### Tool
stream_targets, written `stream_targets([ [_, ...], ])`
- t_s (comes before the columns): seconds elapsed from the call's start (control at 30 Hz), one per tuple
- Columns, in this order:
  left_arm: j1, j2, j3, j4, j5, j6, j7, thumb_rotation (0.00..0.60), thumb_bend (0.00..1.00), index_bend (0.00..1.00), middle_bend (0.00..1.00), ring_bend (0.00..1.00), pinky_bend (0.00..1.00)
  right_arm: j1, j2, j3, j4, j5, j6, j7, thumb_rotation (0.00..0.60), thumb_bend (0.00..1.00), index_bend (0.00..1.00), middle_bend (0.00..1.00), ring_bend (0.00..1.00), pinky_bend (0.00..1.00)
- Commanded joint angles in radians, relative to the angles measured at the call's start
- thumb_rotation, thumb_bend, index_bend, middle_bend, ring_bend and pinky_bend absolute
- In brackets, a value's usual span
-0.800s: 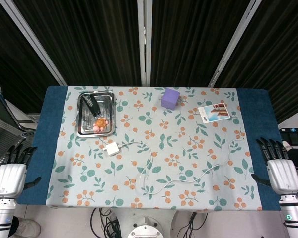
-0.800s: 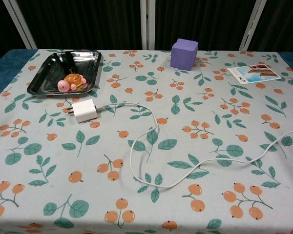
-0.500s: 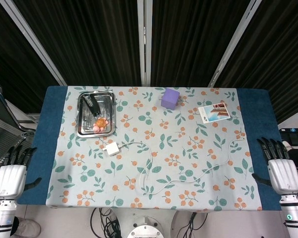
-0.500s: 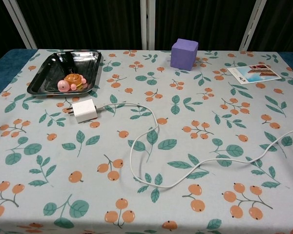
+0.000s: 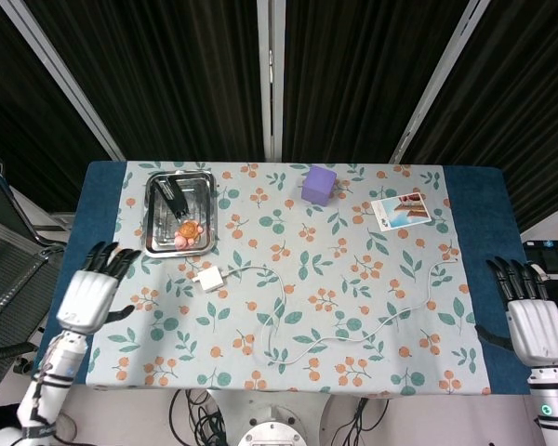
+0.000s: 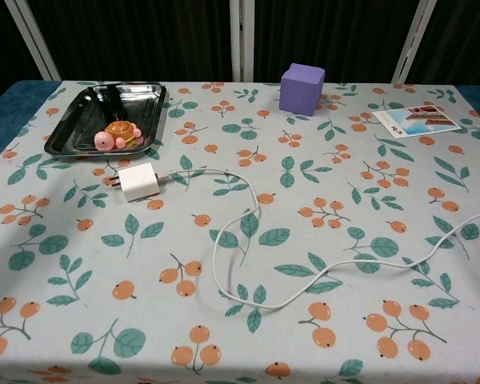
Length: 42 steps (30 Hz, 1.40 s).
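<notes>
In the head view my left hand hovers over the table's left edge, fingers spread, holding nothing, a little below the metal tray. My right hand hangs off the right edge, fingers apart and empty. The tray holds a pink and orange toy turtle and a dark object. A white charger lies near the tray, its white cable looping across to the right. Neither hand shows in the chest view.
A purple cube stands at the back middle. A printed card lies at the back right. The floral cloth covers a blue table. A grey chair stands left of the table.
My left hand has moved up and to the right, from beside the table's left corner onto its left edge. My right hand has not moved.
</notes>
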Motion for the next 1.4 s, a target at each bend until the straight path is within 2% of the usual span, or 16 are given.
stream_targets([
  [0.03, -0.137, -0.09, -0.067, 0.009, -0.06, -0.15, 0.047, 0.6, 0.0, 0.16, 0.17, 0.08, 0.09, 0.002, 0.0, 0.0, -0.002, -0.002, -0.003, -0.004, 0.6, 0.01, 0.01, 0.05, 0.0, 0.0],
  [0.2, -0.266, -0.207, -0.109, 0.085, -0.194, -0.306, 0.133, 0.6, 0.0, 0.17, 0.18, 0.08, 0.11, 0.004, 0.002, 0.0, -0.007, -0.001, -0.006, -0.011, 0.6, 0.01, 0.01, 0.05, 0.0, 0.0],
  [0.3, -0.32, -0.276, -0.132, 0.112, -0.321, -0.348, 0.22, 0.6, 0.0, 0.19, 0.23, 0.16, 0.13, 0.001, 0.003, -0.001, -0.005, 0.005, -0.006, -0.009, 0.6, 0.01, 0.01, 0.05, 0.0, 0.0],
  [0.43, -0.358, -0.334, -0.138, 0.134, -0.459, -0.347, 0.314, 0.6, 0.0, 0.23, 0.26, 0.2, 0.2, -0.004, 0.001, -0.002, 0.006, 0.014, -0.007, 0.003, 0.6, 0.02, 0.01, 0.05, 0.0, 0.0],
  [0.6, -0.384, -0.356, -0.12, 0.131, -0.611, -0.319, 0.416, 0.6, 0.0, 0.23, 0.28, 0.22, 0.2, -0.009, -0.001, -0.002, 0.022, 0.019, -0.005, 0.019, 0.6, 0.02, 0.01, 0.05, 0.0, 0.0],
  [0.7, -0.391, -0.35, -0.106, 0.12, -0.661, -0.315, 0.428, 0.6, 0.0, 0.24, 0.3, 0.24, 0.2, -0.01, -0.004, -0.003, 0.03, 0.021, -0.006, 0.026, 0.6, 0.02, 0.01, 0.05, 0.0, 0.0],
  [1.03, -0.423, -0.36, -0.084, 0.152, -0.712, -0.318, 0.384, 0.6, 0.0, 0.25, 0.3, 0.24, 0.2, -0.014, -0.01, -0.006, 0.04, 0.022, -0.007, 0.033, 0.6, 0.02, 0.01, 0.05, 0.0, 0.0],
  [1.4, -0.466, -0.367, -0.058, 0.152, -0.661, -0.357, 0.309, 0.6, 0.0, 0.25, 0.35, 0.24, 0.2, -0.02, -0.014, -0.006, 0.043, 0.03, -0.004, 0.033, 0.6, 0.02, 0.01, 0.05, 0.0, 0.0],
])
